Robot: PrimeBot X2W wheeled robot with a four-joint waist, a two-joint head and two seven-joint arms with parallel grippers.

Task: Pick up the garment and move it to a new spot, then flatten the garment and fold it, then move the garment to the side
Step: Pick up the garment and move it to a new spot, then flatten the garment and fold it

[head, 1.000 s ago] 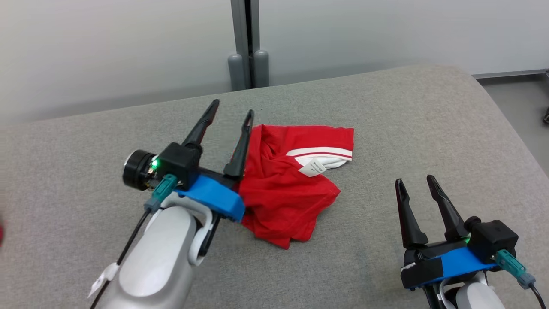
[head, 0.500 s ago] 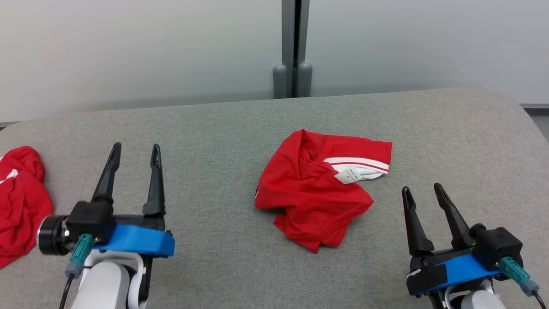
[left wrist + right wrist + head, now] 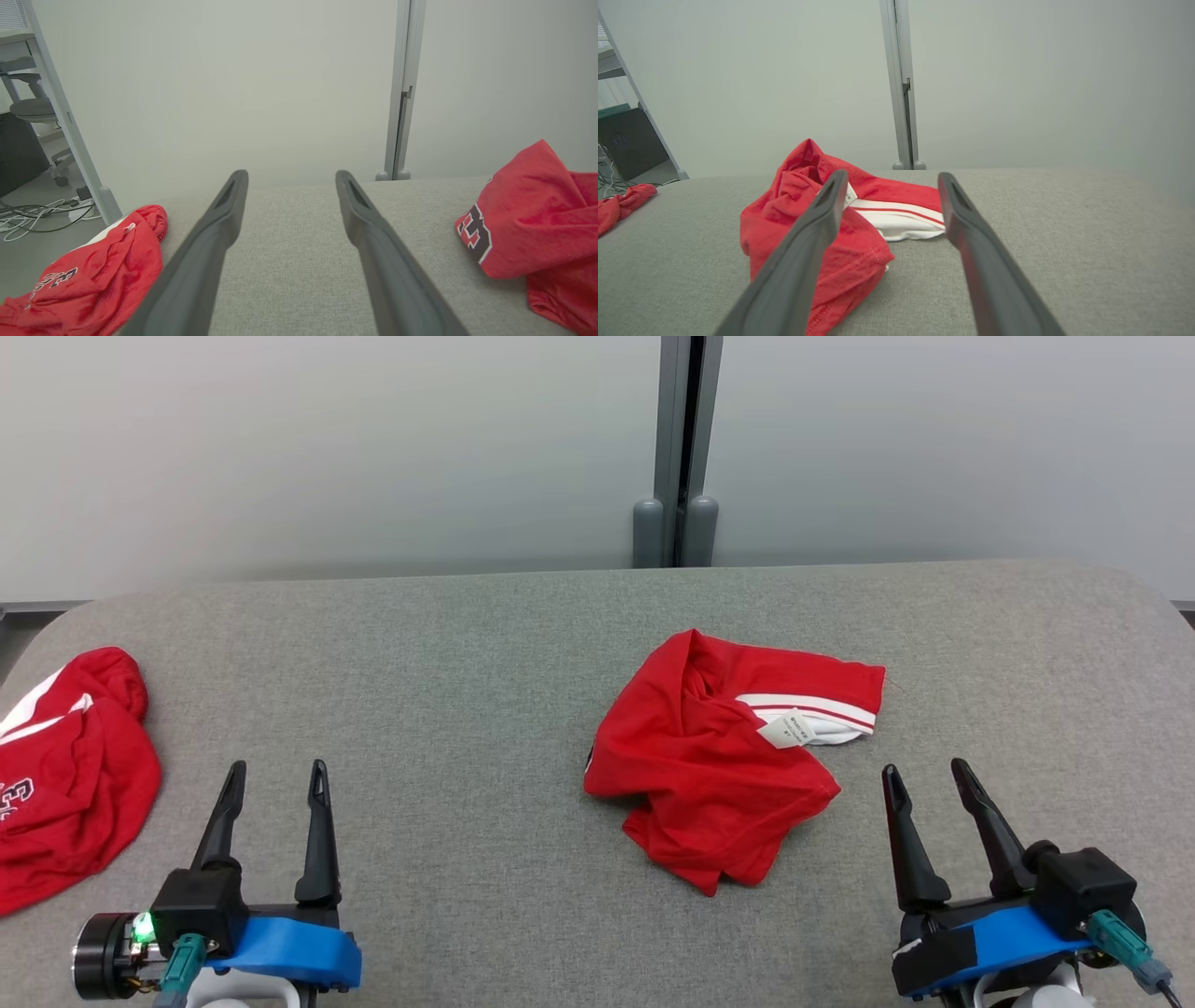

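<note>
The crumpled fabric garment (image 3: 719,775) lies on the flat fabric-covered bench (image 3: 448,709), right of centre, ahead and left of the right pincer (image 3: 924,767). A second bunched fabric garment (image 3: 65,775) lies at the bench's left edge, left of the left pincer (image 3: 278,767). An upright metal post (image 3: 679,448) stands behind the bench.

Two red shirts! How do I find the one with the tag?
Start at the big gray surface. Near its middle, close to the right gripper, lies a crumpled red garment. Unlike the other red garment at the left edge, it shows a white tag.
</note>
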